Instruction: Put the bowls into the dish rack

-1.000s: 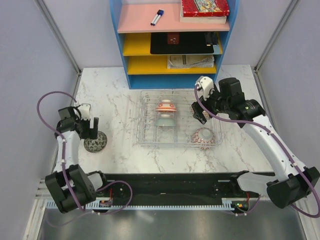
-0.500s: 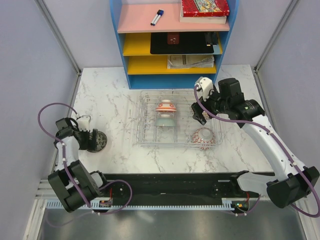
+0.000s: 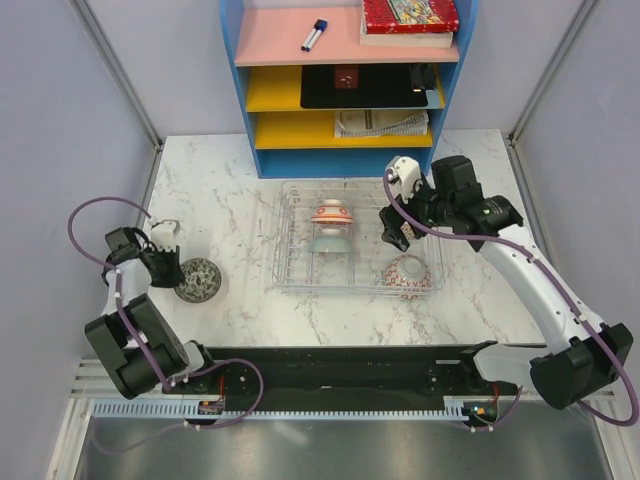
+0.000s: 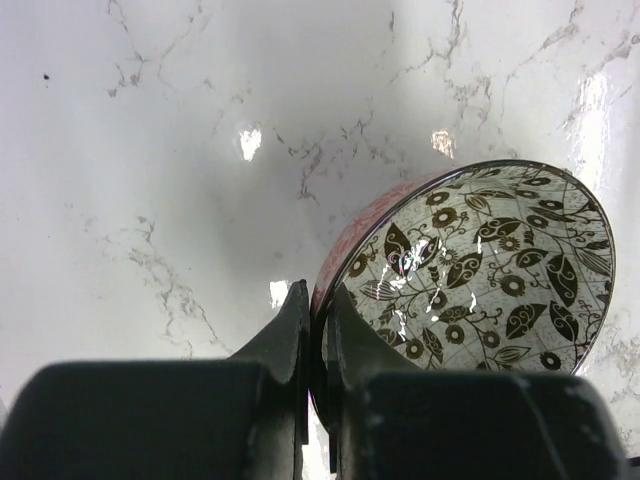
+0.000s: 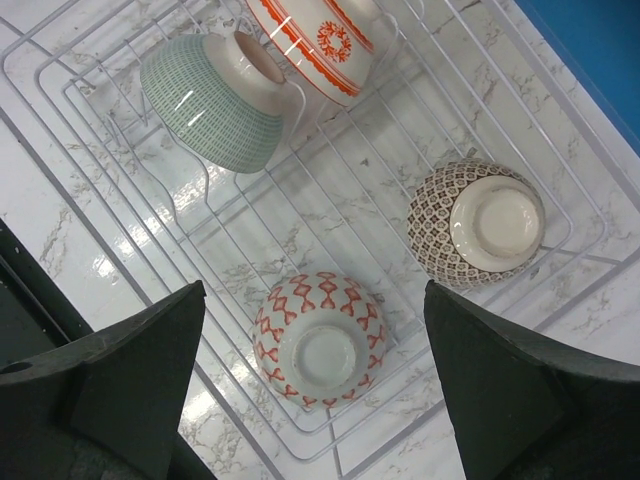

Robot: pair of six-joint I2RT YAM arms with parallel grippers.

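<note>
A bowl (image 4: 480, 270) with a dark floral inside and a pink outside sits tilted on the marble at the left (image 3: 198, 280). My left gripper (image 4: 318, 300) is shut on its near rim, one finger inside and one outside (image 3: 168, 268). The clear dish rack (image 3: 280, 238) holds an orange-red and white bowl (image 5: 320, 35), a grey-green bowl (image 5: 215, 100), a brown-patterned bowl (image 5: 478, 225) and a red-diamond bowl (image 5: 320, 340), the last two upside down. My right gripper (image 5: 314, 290) hangs open above the red-diamond bowl (image 3: 407, 275), holding nothing.
A blue shelf unit (image 3: 345, 85) with pink and yellow shelves stands behind the rack, holding a marker, books and a black tray. Grey walls close in the table's left and right sides. The arm bases sit along the near edge.
My left gripper has gone from open to shut on the floral bowl's rim and dropped lower beside it. The right gripper has barely moved over the rack, still open.
</note>
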